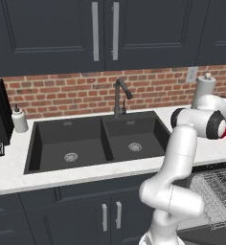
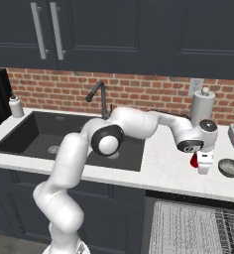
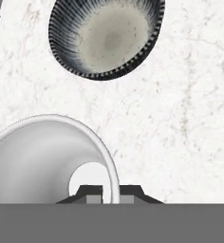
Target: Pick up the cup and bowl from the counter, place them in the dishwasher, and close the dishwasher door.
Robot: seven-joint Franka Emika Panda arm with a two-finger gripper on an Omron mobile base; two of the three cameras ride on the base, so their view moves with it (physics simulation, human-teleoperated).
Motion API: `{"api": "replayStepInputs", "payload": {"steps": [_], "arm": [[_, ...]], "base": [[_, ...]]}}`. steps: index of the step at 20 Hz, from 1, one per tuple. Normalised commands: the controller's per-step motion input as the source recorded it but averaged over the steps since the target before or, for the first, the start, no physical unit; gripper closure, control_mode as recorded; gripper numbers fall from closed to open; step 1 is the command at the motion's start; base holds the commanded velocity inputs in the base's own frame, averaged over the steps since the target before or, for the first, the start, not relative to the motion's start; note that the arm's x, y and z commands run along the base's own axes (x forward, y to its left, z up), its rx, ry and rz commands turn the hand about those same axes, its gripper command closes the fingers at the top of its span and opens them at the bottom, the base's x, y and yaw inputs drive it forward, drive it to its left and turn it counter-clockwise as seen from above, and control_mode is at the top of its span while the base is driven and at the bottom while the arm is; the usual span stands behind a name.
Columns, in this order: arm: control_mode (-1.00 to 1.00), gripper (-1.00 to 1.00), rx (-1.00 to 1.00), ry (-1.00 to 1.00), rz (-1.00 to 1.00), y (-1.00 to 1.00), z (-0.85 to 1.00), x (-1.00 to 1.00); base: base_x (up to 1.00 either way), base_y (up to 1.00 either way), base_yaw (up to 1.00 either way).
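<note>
Right now the pincer [image 3: 110, 194] is pinched narrow on the cup's [image 3: 52, 159] rim, one finger inside the white bowl of it and one outside, cup sitting on the worktop [image 3: 180, 118] just left of the bowl [image 3: 107, 38] as the right base view shows it. Dishwasher [image 2: 198, 228] rack is open directly below the worktop edge, in front of the cup, so I'd judge the next move is lift straight up, then forward and down into the rack; bowl is untouched, close beside.
</note>
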Motion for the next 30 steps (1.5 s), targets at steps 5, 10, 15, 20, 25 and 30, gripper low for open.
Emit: {"api": "replayStepInputs", "payload": {"steps": [5, 10, 15, 20, 25, 30], "arm": [[-1.00, 1.00, 0.00, -0.17, -0.03, 0.33, 0.39, -0.64], [-1.00, 1.00, 0.00, -0.19, -0.03, 0.18, 0.52, -0.97], [-1.00, 1.00, 0.00, -0.06, -0.03, 0.03, 0.50, -1.00], [-1.00, 1.00, 0.00, 0.00, -0.01, 0.01, 0.29, -1.00], [-1.00, 1.00, 0.00, 0.04, 0.00, 0.07, 0.01, -1.00], [-1.00, 1.00, 0.00, 0.07, 0.00, 0.13, -0.17, -1.00]], "base": [[0.00, 0.00, 0.00], [0.00, 0.00, 0.00], [0.00, 0.00, 0.00], [0.00, 0.00, 0.00], [0.00, 0.00, 0.00], [0.00, 0.00, 0.00]]}}
